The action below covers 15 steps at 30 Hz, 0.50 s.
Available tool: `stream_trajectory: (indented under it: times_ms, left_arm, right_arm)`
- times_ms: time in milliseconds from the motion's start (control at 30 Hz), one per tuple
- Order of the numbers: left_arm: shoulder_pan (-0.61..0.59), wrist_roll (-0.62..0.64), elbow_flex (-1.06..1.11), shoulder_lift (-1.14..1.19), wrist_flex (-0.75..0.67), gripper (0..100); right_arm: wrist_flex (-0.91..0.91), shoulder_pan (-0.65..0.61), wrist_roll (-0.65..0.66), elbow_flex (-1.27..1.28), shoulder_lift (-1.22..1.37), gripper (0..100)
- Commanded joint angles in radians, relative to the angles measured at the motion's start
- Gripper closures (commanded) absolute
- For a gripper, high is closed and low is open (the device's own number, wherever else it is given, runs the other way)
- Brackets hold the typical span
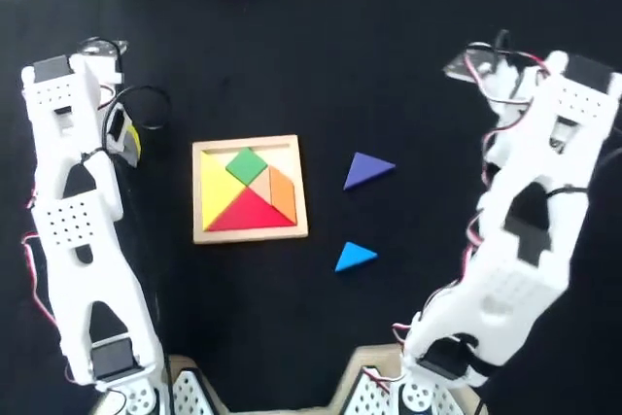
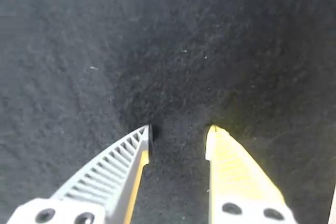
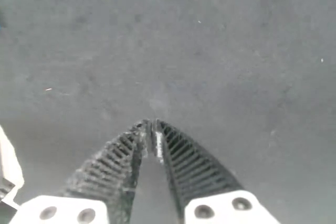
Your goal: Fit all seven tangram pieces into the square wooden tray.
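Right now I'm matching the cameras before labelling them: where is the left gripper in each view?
High view: the left gripper, yellow finger showing, sits left of the wooden tray, apart from it.
Left wrist view: its grey and yellow fingers stand open over the black cloth.
Right wrist view: the right gripper instead, shut, over the same cloth.
Shared landmark: the black cloth.

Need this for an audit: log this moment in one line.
tray: partly filled | purple triangle, blue triangle: outside | left gripper: open | right gripper: shut
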Motion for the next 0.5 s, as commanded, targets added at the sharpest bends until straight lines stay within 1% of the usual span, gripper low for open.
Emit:
stream_trajectory:
  times_ms: [0, 100, 167, 233, 267, 400, 467]
  left_arm:
    - [0.004, 0.064, -0.297, 0.069, 0.106, 82]
    - [-0.028, 0.155, -0.433, 0.031, 0.101, 82]
    - [-0.045, 0.169, -0.447, -0.048, 0.103, 82]
    - [-0.047, 0.170, -0.383, -0.143, 0.103, 82]
    - [-0.044, 0.172, -0.335, -0.204, 0.103, 82]
    - [-0.031, 0.183, -0.071, -0.482, 0.103, 82]
    - [-0.042, 0.201, 0.088, -0.655, 0.101, 81]
  right_arm:
    - [0.018, -0.107, -0.061, 0.088, -0.205, 98.8]
    - [-0.086, -0.183, -0.130, 0.166, -0.335, 98.7]
    - [-0.190, -0.226, -0.181, 0.225, -0.406, 98.6]
    - [-0.270, -0.279, -0.195, 0.288, -0.456, 97.2]
    - [-0.293, -0.313, -0.193, 0.318, -0.469, 94.1]
    - [-0.275, -0.466, -0.153, 0.390, -0.450, 76.4]
    - [-0.247, -0.535, -0.107, 0.421, -0.424, 74.7]
